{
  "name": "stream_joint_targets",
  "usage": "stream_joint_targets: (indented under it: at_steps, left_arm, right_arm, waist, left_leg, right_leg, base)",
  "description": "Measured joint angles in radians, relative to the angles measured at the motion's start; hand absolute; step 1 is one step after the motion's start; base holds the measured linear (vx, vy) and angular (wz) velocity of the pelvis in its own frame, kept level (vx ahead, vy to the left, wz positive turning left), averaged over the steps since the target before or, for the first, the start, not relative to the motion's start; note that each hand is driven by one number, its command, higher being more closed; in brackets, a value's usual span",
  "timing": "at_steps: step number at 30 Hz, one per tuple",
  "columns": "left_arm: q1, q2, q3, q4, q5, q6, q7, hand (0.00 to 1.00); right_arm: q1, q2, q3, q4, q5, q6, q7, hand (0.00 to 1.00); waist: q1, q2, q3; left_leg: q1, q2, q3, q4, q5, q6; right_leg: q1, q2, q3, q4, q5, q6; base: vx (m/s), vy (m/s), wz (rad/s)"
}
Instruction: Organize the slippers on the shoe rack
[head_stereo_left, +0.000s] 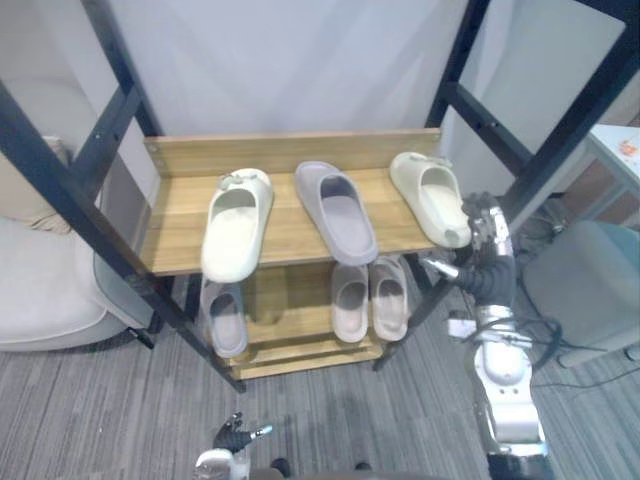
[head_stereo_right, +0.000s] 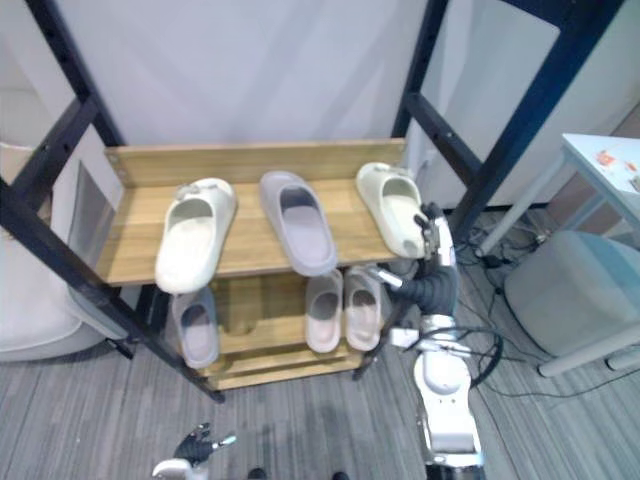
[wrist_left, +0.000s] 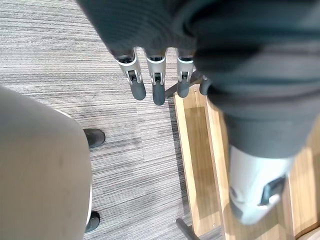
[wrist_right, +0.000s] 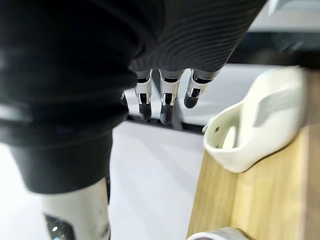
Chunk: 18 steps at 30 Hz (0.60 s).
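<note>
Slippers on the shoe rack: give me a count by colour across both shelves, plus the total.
Cream slippers: 2
Grey slippers: 2
Pale pink slippers: 2
Total: 6

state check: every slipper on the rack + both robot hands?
left cream slipper: top shelf, sole down, angled.
grey slipper: top shelf middle, sole down, angled.
right cream slipper: top shelf, sole down, apart from its mate.
lower grey slipper: lower shelf, alone.
pale pair: lower shelf, side by side.
right robot hand: open, beside right cream slipper, holding nothing.
left robot hand: open, down low, empty.
</note>
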Motion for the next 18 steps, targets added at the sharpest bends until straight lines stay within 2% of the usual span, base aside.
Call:
stream_joint_targets:
  at_steps: [8, 18]
  left_arm:
    - [0.000, 0.001, 0.000, -0.024, 0.000, 0.001, -0.001, 0.00]
    - [-0.001, -0.001, -0.004, -0.060, -0.002, 0.000, -0.001, 0.00]
  right_arm:
    - [-0.202, -0.089, 0.001, 0.219, 0.028, 0.044, -0.013, 0.00]
    - [-0.456, -0.147, 0.009, 0.492, 0.033, 0.084, -0.022, 0.00]
  waist:
    - [0.014, -0.011, 0.010]
    - [0.042, -0.012, 0.030]
  left_leg:
    - [-0.018, -0.008, -0.037, -0.044, 0.033, 0.002]
    - [-0.044, -0.012, -0.075, -0.044, 0.035, 0.004]
  right_leg:
    - [-0.020, -0.003, -0.035, 0.000, -0.002, 0.003]
    - [-0.026, -0.004, -0.067, 0.000, -0.002, 0.002]
  base:
    - [-0.01, -0.016, 0.12]
    - [0.02, -0.008, 0.13]
